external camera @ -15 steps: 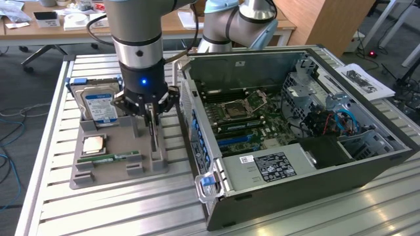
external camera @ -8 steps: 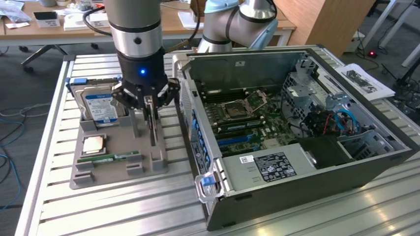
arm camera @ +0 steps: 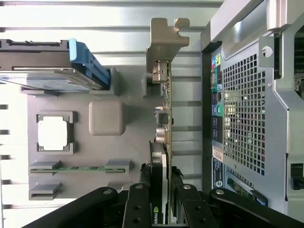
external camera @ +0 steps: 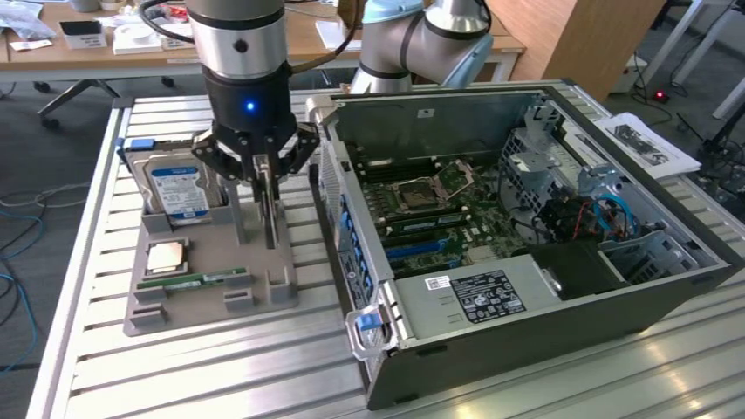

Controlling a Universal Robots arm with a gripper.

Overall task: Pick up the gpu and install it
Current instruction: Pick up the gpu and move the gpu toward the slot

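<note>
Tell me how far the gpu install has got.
Done: the gripper is closed on the gpu, a finger on each side. In hand: the card hangs upright above the grey holder, outside the case. Left: carrying it to the case and seating it on the motherboard, where no card sits yet.

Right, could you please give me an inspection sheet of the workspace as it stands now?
Surface: slatted metal table carrying a grey parts holder and an open PC case.
Job's things: gpu held on edge above the holder, beside the case.
Clutter: hard drive, CPU and RAM stick in the holder.
Grippers: gripper closed on the gpu from above.
Cables: blue cables inside the case; floor cables at the exterior view's left.
Surroundings: desk behind; printed sheet at the exterior view's right.
</note>
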